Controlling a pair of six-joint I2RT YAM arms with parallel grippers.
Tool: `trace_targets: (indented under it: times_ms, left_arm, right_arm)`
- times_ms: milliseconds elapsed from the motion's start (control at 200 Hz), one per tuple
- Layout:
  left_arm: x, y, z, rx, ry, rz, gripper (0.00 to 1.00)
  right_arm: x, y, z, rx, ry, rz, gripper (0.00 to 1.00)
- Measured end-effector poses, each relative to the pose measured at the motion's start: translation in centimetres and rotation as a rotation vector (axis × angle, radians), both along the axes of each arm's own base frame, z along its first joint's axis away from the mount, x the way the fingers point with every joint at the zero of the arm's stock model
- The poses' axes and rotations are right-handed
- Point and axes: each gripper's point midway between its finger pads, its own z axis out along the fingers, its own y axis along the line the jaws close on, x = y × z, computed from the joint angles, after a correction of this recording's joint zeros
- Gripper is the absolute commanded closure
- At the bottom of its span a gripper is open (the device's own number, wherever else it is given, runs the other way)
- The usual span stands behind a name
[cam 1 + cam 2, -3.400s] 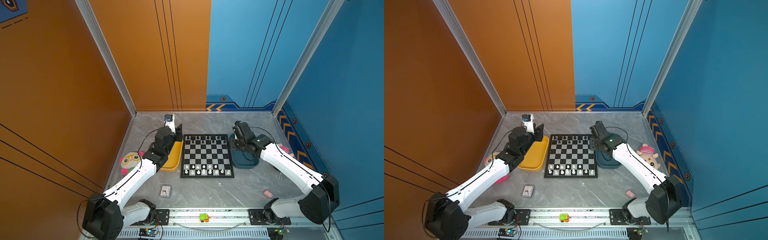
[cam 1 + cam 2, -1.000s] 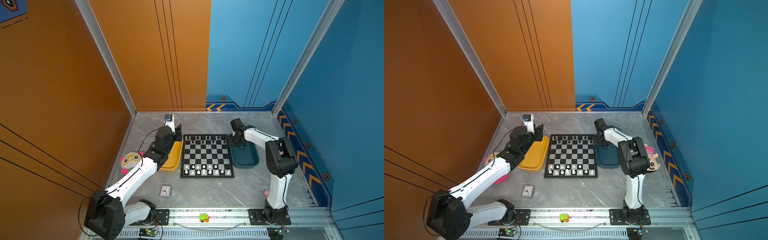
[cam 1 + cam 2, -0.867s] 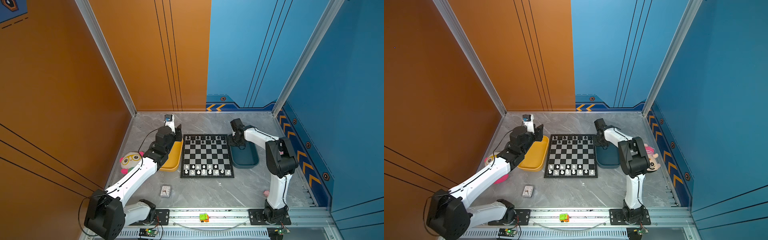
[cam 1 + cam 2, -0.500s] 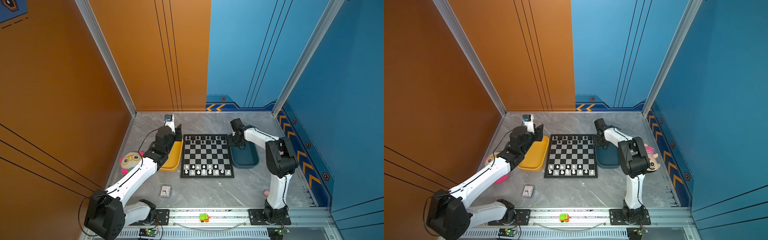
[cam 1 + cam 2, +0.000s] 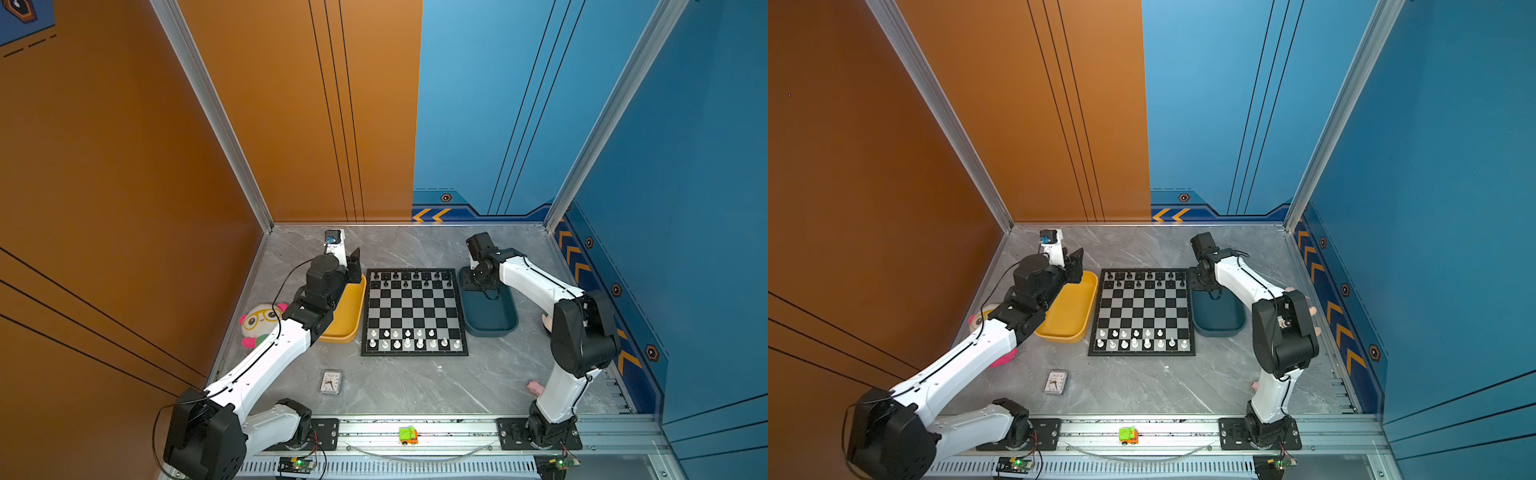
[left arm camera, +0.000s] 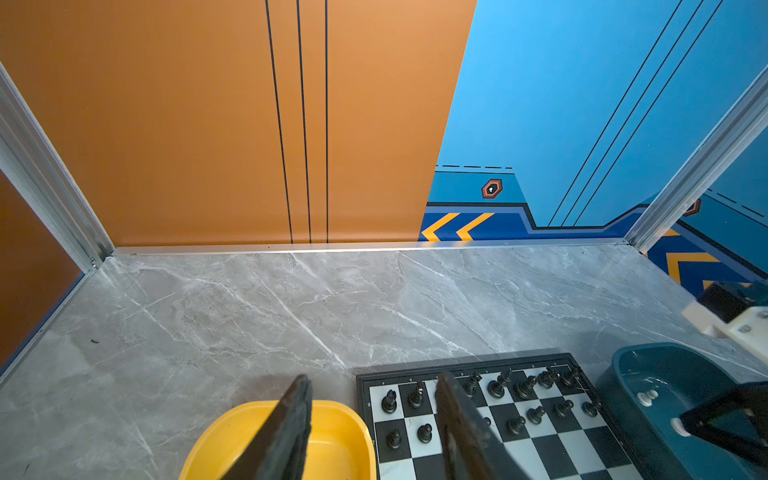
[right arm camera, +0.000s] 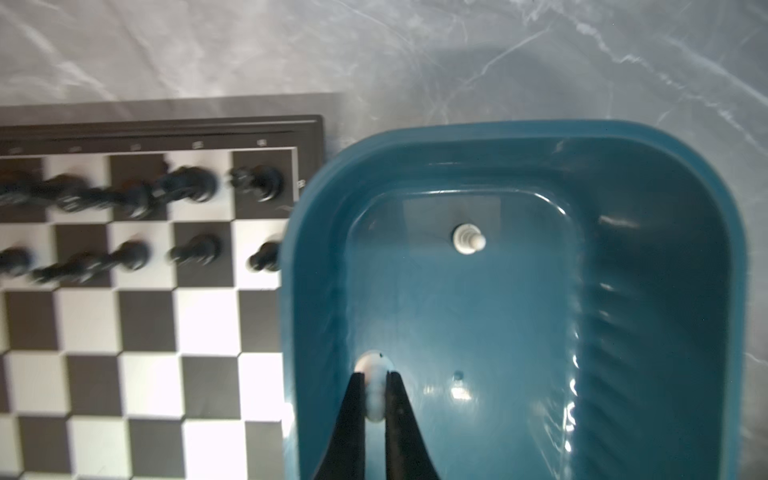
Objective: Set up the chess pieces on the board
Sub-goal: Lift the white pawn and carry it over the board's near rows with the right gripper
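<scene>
The board [image 5: 413,311] lies flat, with bare marble beyond its far edge and its four middle ranks free. Black pieces [image 5: 415,279] stand on its two far ranks and white pieces [image 5: 409,338] on the two near ones, with some squares bare toward the right. The teal tray [image 7: 519,129] sits just beside the board's right edge, long axis along it. Inside it the right gripper [image 7: 376,376] is clamped on a white piece [image 7: 375,395]. Through the blur this piece seems to lie along the fingers, base outward. A second white pawn [image 7: 468,239] lies in the same tray. The left gripper [image 6: 374,378], fingers apart, hangs over the yellow tray [image 6: 345,415] by the board's far left corner. The lettering on the board's frame is unreadable.
</scene>
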Motion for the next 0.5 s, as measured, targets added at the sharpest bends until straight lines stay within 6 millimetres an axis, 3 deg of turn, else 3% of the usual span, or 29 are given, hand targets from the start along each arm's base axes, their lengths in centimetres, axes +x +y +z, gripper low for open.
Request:
trace_targets:
  times_ms: [220,496]
  left_arm:
    - [-0.7,0.5,0.5,-0.007,-0.017,0.005,0.50]
    - [-0.9,0.6,0.3,-0.007,-0.017,0.007,0.49]
  right_arm:
    - [-3.0,1.7,2.8,-0.016,-0.028,0.066,0.99]
    - [-6.5,3.6,4.1,-0.037,-0.021,0.143,0.99]
